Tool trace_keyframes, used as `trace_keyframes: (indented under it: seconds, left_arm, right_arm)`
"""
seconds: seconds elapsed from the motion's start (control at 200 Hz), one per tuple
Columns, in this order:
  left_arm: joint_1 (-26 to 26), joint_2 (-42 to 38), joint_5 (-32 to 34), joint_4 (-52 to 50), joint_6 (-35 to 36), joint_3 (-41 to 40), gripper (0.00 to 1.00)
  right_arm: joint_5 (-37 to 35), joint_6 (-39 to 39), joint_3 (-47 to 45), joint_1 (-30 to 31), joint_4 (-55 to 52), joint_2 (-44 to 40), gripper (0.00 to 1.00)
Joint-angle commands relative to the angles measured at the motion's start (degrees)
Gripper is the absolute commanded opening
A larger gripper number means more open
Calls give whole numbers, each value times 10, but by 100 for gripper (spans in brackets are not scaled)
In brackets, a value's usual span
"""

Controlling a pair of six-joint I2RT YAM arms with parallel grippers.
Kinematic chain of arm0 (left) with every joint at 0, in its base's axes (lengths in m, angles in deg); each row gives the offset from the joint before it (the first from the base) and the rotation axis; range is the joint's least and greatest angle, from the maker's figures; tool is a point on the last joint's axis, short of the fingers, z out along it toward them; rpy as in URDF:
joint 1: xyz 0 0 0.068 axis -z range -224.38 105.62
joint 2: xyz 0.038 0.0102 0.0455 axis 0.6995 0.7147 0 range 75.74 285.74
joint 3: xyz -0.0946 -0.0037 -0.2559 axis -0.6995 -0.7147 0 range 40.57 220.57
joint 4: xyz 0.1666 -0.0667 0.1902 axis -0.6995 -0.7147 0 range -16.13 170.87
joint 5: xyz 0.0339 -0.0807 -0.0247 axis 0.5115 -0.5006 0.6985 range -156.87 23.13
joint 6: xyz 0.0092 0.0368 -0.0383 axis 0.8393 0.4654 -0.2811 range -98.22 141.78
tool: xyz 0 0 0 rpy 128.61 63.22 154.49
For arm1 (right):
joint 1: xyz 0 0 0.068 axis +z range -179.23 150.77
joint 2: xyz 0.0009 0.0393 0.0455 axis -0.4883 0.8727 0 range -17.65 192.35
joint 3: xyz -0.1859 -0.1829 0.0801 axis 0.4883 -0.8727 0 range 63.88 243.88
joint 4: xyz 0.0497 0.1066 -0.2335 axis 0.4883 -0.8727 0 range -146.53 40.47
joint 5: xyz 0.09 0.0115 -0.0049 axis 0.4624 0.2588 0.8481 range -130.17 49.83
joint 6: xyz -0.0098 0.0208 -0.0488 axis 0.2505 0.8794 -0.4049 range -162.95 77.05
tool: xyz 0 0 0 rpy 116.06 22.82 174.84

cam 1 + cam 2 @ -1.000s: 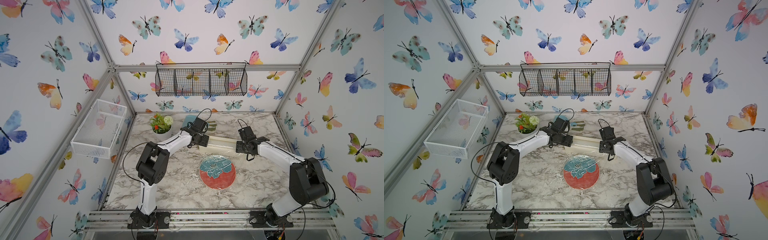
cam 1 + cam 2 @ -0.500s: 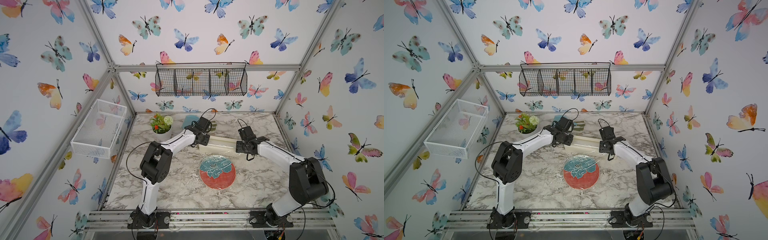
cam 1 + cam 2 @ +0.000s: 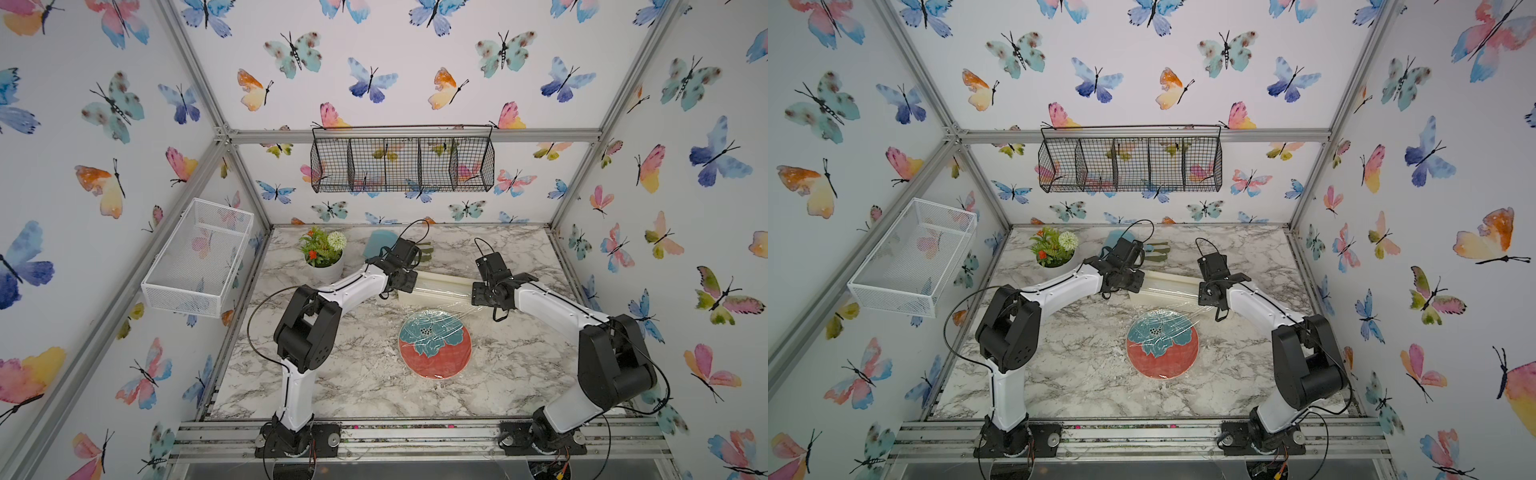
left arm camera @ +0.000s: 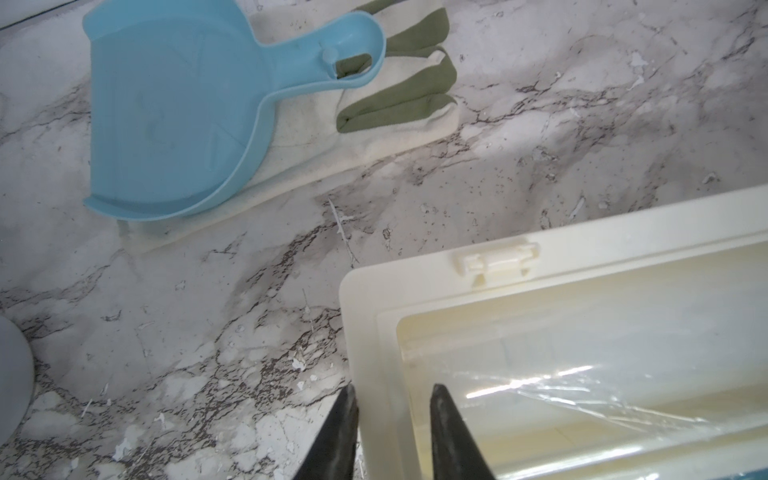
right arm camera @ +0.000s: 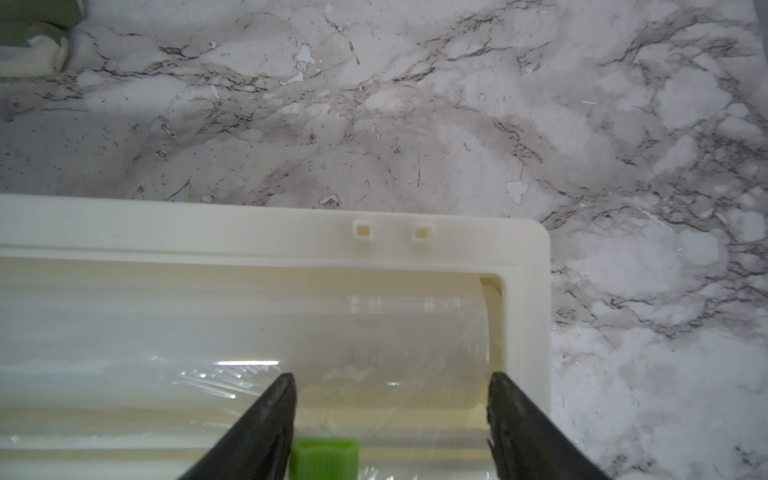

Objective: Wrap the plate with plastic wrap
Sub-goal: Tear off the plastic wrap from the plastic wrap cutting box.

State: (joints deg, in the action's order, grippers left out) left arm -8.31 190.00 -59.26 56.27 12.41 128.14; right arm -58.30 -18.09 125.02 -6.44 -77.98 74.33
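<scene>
The coral-red plate [image 3: 435, 344] [image 3: 1162, 344] with a teal flower lies flat at mid table. Glossy plastic wrap [image 3: 440, 311] [image 3: 1167, 311] runs from the cream dispenser box [image 3: 432, 286] [image 3: 1163, 287] down over the plate's far half. My left gripper [image 3: 405, 282] [image 4: 392, 390] straddles the box's left end wall, one finger outside and one inside, nearly closed on it. My right gripper [image 3: 478, 293] [image 5: 392, 378] hangs open over the box's right end. The wrap roll [image 5: 374, 332] and a green tab [image 5: 324, 455] show between its fingers.
A light blue dustpan [image 4: 174, 112] lies on a cream and green folded cloth behind the box. A potted plant [image 3: 324, 253] stands at back left. A black wire basket [image 3: 401, 164] and a white mesh basket [image 3: 199, 253] hang on the walls.
The left gripper's jaws have narrowed around the box's left end wall. The right arm, plate and wrap have not moved.
</scene>
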Motion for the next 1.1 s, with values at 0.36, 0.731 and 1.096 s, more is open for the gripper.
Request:
trace_keyframes:
  seconds: [0.36,0.731,1.096]
  left_arm:
    - [-52,69,41,-132,-2,-38,25]
    - [-52,66,20,-128,-5,-38,22]
    - [-37,57,-3,-121,-11,0,26]
  right_arm:
    - [5,-21,-48,-59,-60,-29,76]
    - [47,-37,-63,-75,-44,-41,78]
    - [54,-42,27,-73,-108,-107,76]
